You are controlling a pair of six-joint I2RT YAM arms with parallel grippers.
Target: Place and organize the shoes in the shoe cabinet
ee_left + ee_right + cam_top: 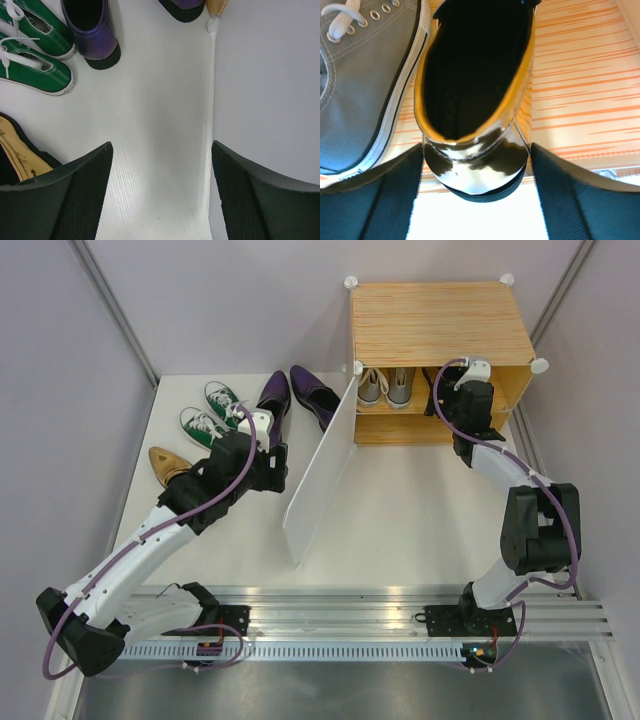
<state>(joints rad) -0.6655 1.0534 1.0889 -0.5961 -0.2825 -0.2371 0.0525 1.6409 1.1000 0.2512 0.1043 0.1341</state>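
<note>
Currently the right fingers (380, 200) stand spread on both sides of the heel of a gold shoe (475, 165). I cannot tell if they touch it. This shoe rests on the upper shelf (580, 75) of the cabinet (440, 320), just beside the grey sneakers (385, 385). The left fingers (75, 195) are spread too, with nothing between them, over the counter (400, 500) beside the open door (325, 465). On the counter lie the green sneakers (212, 412), the purple shoes (300, 390) and the other gold shoe (168, 462).

A sneaker pair (385, 386) stands in the cabinet (440, 320); left of its door (320, 475), five more shoes (205, 425) lie on the tabletop (420, 510).
</note>
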